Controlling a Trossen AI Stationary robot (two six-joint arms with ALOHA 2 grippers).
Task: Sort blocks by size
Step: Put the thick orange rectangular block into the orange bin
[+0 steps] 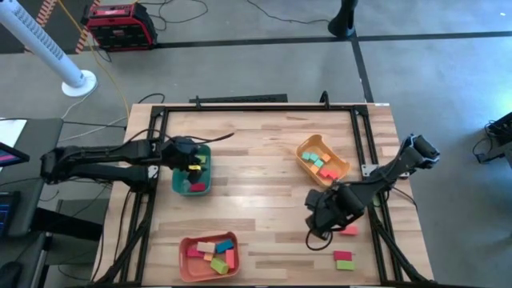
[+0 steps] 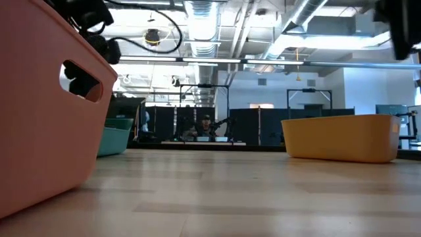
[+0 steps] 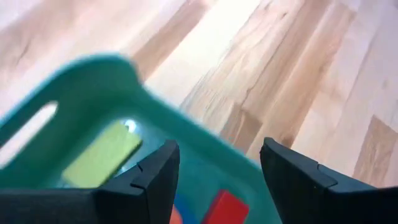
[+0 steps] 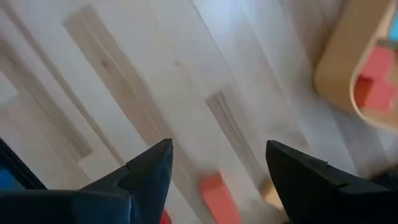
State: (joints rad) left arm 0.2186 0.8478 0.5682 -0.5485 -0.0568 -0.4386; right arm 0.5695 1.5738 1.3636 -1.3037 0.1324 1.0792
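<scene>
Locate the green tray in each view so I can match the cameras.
High view: green tray left of centre, under the left hand.
Low view: a teal sliver at left, behind the salmon tray.
Left wrist view: its rim fills the near half, with a yellow-green block and a red block inside.
Right wrist view: not in it.
Shared landmark: the yellow tray, also in the low view.

green tray [image 1: 202, 189], yellow-orange tray [image 1: 340, 170], salmon-red tray [image 1: 186, 264]
</scene>
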